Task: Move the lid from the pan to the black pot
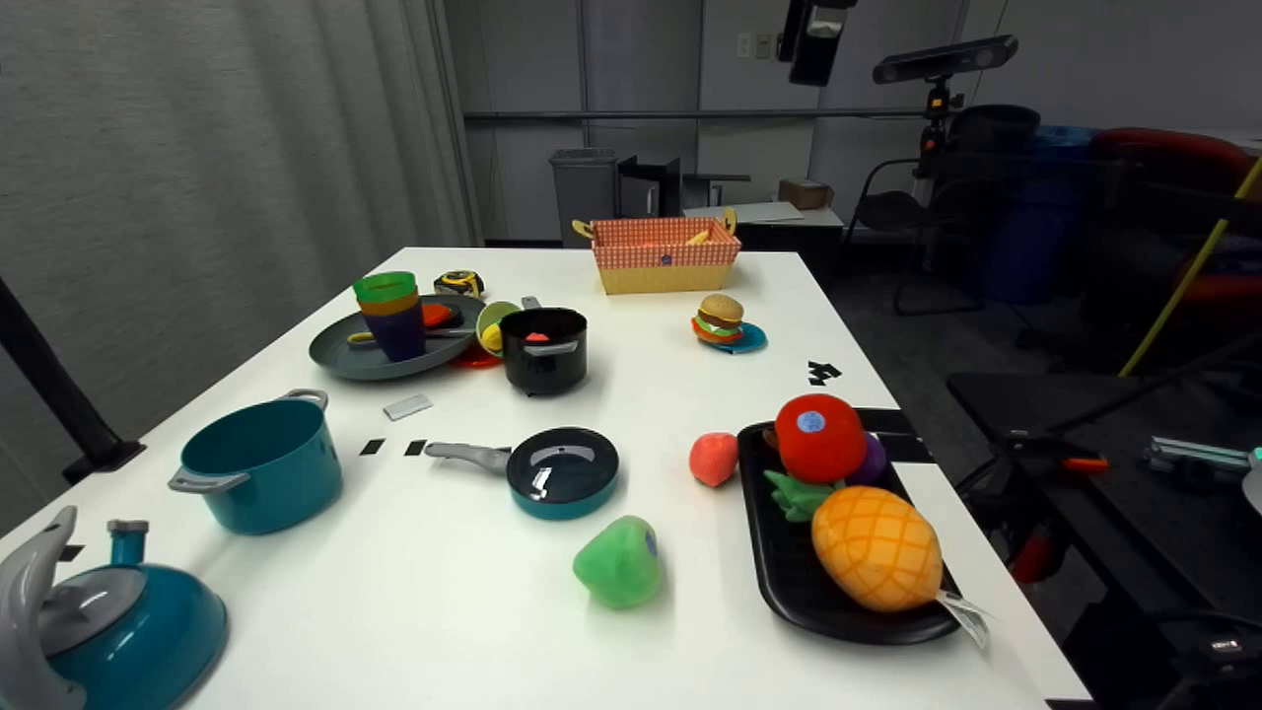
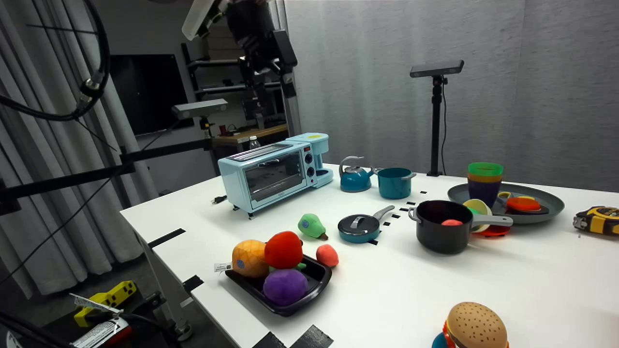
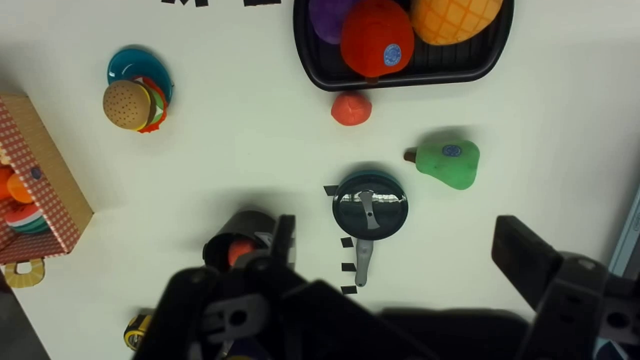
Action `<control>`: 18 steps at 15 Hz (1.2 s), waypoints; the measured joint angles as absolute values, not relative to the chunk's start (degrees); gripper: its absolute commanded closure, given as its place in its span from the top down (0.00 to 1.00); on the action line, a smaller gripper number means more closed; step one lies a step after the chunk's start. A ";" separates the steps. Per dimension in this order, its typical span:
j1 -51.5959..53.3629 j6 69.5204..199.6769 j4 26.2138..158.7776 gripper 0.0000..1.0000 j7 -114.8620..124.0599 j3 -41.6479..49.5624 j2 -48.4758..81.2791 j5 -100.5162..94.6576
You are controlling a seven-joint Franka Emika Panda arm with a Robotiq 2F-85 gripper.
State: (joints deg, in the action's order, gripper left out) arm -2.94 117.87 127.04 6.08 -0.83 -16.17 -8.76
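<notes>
**Your pincer (image 3: 397, 237) is hanging high above the covered pan (image 2: 359, 238)**

You are holding the pincer released: its fingers (image 3: 522, 255) are standing wide apart and gripping nothing. The lid (image 3: 371, 208) is sitting flat on the small teal frying pan, and the pick, I judge, is not yet happening.

Your coming move is turning on the lid's place beneath the fingers. In the wrist view it is lying between them, somewhat nearer the finger standing toward the black pot (image 2: 437, 239). Its narrow grip (image 3: 369, 215) is running nearly in line with the pan handle (image 3: 364, 260), crosswise to the fingers' closing direction. You are probably needing a slight sideways correction and a long descent, with little wrist turning.

The black pot is standing near the pan, on the side away from a green plush pear (image 3: 450, 165); it is showing plainly in both exterior views but hiding partly behind the pincer in the wrist view. It is holding a coral-red piece (image 2: 452, 223); whether that is reaching rim height you cannot be telling from here, so a lid landing there may be tilting.

Elsewhere on the white surface (image 1: 444, 611), a black tray (image 3: 450, 62) is carrying a plush pineapple (image 1: 877, 547), a round red plush fruit (image 1: 828, 449) and a purple plush fruit (image 2: 285, 286). A gingham basket (image 1: 666, 278) is holding orange pieces (image 3: 18, 189) and a watermelon slice (image 3: 27, 220) among its contents, and a grey plate (image 1: 340, 360) is bearing nested cups (image 1: 392, 320).
</notes>
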 measured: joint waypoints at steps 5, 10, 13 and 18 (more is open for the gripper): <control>-3.17 119.70 127.28 1.00 9.24 -0.82 -14.35 -10.91; -4.07 123.14 126.52 1.00 10.75 0.59 -6.71 -11.28; -4.08 127.27 125.26 1.00 10.61 1.46 -0.91 -11.13; -4.07 132.02 121.32 1.00 2.88 1.68 7.30 -6.17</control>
State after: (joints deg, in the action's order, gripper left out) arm -4.07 132.02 121.32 2.88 1.68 7.30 -6.17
